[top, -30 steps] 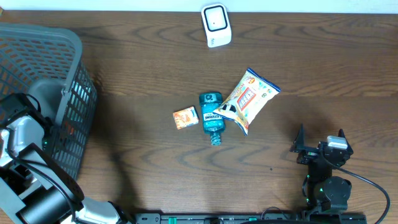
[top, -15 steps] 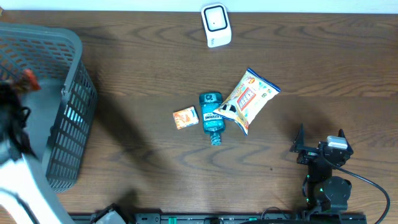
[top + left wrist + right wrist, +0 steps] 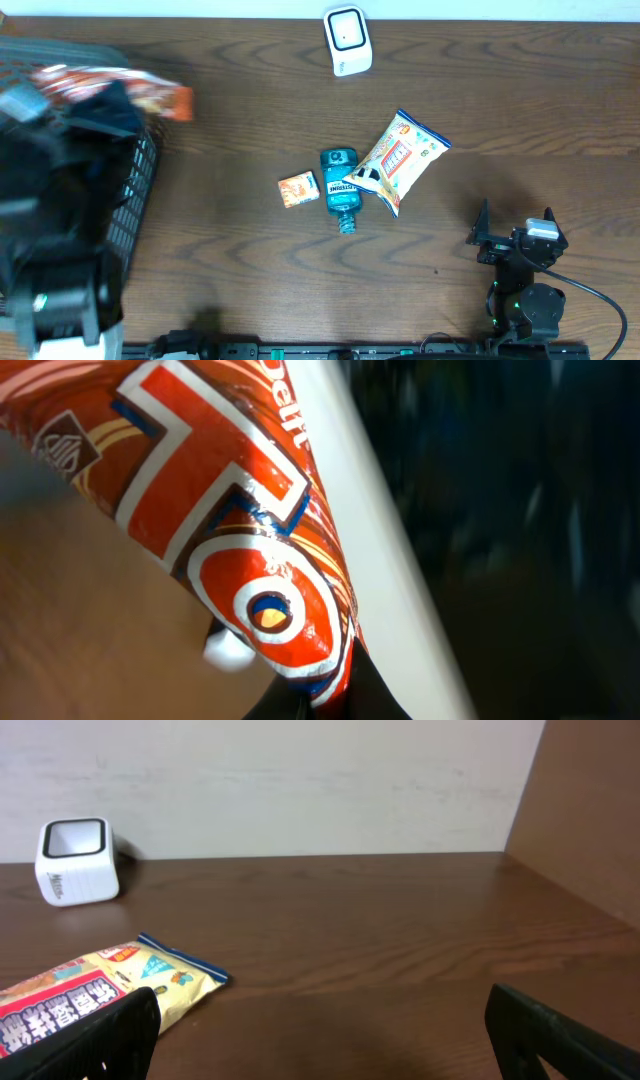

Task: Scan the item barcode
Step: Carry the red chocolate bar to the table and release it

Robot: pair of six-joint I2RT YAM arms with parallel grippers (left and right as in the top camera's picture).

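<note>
Your left gripper (image 3: 95, 105), blurred at the upper left of the overhead frame, clenches a red-and-orange snack packet (image 3: 140, 92) above the basket (image 3: 138, 190). Your right gripper (image 3: 512, 235) sits released at lower right.

The packet (image 3: 230, 550) is red-and-white, the bottle (image 3: 341, 185) teal.

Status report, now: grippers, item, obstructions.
Left gripper shut on red packet by the basket rim. Right gripper open, empty. Bottle, snack bag, small box mid-table, off the line to the scanner.
</note>
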